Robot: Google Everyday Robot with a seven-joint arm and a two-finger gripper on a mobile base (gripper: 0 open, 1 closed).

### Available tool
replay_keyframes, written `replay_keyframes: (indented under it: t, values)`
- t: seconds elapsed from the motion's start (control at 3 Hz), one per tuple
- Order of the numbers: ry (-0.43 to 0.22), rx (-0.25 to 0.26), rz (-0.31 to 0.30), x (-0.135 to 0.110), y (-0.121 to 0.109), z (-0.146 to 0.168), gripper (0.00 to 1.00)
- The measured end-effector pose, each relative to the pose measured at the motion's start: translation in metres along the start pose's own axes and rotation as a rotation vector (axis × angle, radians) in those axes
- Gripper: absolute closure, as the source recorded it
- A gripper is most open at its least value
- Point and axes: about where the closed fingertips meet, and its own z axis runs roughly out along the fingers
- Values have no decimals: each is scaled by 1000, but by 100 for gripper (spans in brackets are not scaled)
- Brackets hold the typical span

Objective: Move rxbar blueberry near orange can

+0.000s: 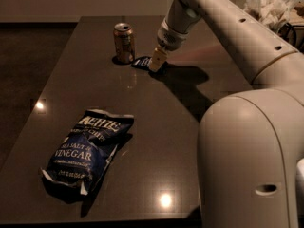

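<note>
The orange can (124, 42) stands upright at the far middle of the dark table (156, 127). The rxbar blueberry (141, 62), a small dark-blue wrapper, lies flat just right of the can. My gripper (156, 62) reaches down from the upper right and its tip is on the bar's right end, partly hiding it.
A large crinkled blue chip bag (84, 151) reading "VINEGAR" lies at the near left of the table. White napkins (270, 6) show at the top right. My arm and base (251, 141) fill the right side.
</note>
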Motion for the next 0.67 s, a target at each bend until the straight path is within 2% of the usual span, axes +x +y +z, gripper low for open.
replay_keyframes:
  t: [0.33,0.67]
  values:
    - [0,-3,-1,-1,0,4,0]
    - [1,-3,-1,-1,0,4,0]
